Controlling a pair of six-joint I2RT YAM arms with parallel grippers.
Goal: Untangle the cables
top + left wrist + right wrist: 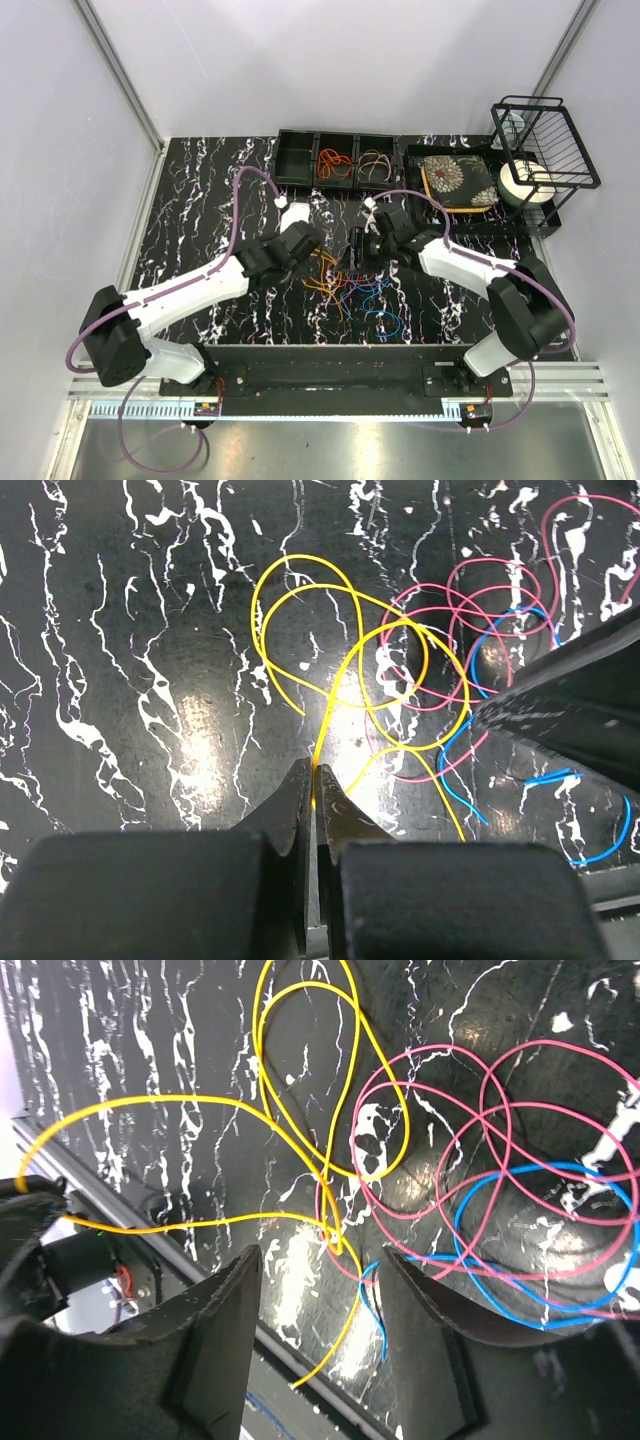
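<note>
Yellow cable (300,557) pinched by L gripper (317,780); R gripper (320,1260) spread, yellow cable (440,1048) btwn its tips.

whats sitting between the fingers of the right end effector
In the right wrist view, a yellow cable and the end of a blue cable cross the gap in the right end effector.

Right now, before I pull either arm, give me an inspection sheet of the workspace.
surface: black white-veined table.
job's things: cable tangle mid-table, yellow, pink, blue loops interlaced; orange loops in the black tray.
clutter: floral-patterned plate, wire rack, back right.
grippers: left gripper shut on yellow cable; right gripper open astride the yellow-pink crossing.
cables: lilac hoses run along both arms.
surroundings: white walls.
</note>
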